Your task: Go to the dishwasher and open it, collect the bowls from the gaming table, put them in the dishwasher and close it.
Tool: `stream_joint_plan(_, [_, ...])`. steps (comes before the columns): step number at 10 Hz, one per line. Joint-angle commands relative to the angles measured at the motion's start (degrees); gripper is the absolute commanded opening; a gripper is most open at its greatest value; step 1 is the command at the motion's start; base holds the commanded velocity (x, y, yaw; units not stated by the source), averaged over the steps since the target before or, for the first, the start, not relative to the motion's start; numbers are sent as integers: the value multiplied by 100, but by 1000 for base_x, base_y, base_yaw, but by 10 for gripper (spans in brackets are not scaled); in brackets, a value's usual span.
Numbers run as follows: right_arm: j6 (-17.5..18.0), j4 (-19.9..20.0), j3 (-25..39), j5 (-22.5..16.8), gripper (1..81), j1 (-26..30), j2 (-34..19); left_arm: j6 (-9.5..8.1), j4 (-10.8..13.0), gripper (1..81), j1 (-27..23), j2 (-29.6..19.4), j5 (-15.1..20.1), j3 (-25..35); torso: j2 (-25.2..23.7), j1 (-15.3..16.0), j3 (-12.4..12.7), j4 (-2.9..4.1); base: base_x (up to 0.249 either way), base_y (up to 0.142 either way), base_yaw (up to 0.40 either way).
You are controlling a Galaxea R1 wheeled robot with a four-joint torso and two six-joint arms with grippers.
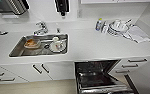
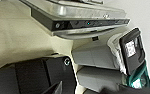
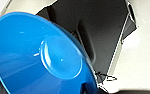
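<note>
Item, head view, left to right: one stainless-steel sink sat at ten o'clock, holding one clear container with orange food in it beside white crockery; one stack of white dishes stood at one o'clock on the white counter; one built-in dishwasher lay at five o'clock, its door dropped open and its dark rack exposed. One bright blue round shallow plastic bowl hung tilted at the right gripper, apparently carried by it, though whether its fingers were clamped could not be told; the left gripper's state likewise could not be told. Judged from this, the right arm was nearer the load, with the robot's own dark base and the pale floor behind and below the blue bowl.
</note>
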Motion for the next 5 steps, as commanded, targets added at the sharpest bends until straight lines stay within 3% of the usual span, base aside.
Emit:
stream_joint_plan(1, [38, -70, 459, -160, 10, 292, -586, 821, 318, 811, 1154, -509, -619, -275, 0, 0, 0, 0, 0, 0, 0])
stream_joint_plan(3, [162, -52, 600, -178, 10, 548, -772, 821, 381, 811, 1603, -473, -1556, -1043, 0, 0, 0, 0, 0, 0, 0])
stream_joint_plan(5, [328, -43, 802, -178, 10, 803, -956, 830, 381, 811, 1938, -246, -2275, -1911, 0, 0, 0, 0, 0, 0, 0])
